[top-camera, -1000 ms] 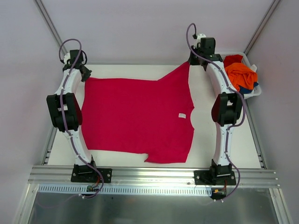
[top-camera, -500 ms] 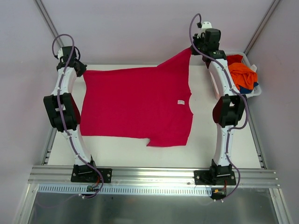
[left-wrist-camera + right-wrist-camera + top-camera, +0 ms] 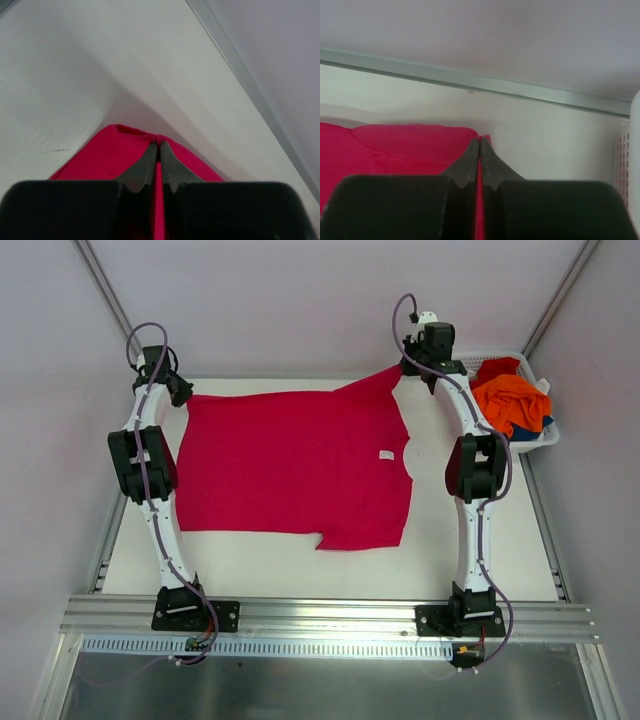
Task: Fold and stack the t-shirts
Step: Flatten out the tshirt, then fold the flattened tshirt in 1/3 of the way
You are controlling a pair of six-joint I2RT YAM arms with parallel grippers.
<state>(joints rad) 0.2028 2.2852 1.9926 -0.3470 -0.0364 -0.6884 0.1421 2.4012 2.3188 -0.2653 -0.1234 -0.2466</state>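
A magenta-pink t-shirt with a small white label lies spread across the white table. My left gripper is shut on its far left corner. My right gripper is shut on its far right sleeve tip, lifting it a little. Cloth shows between both pairs of fingers in the wrist views. An orange t-shirt, a red t-shirt and a bit of a blue t-shirt sit heaped in the basket.
A white slotted basket stands at the far right corner, its wall just right of my right gripper. A metal rail and the wall bound the table's far edge. Bare table lies in front of the shirt.
Both arms lifted the shirt's far corners toward the back, then came back down slightly. The shirt's near hem has slid away from the front edge.
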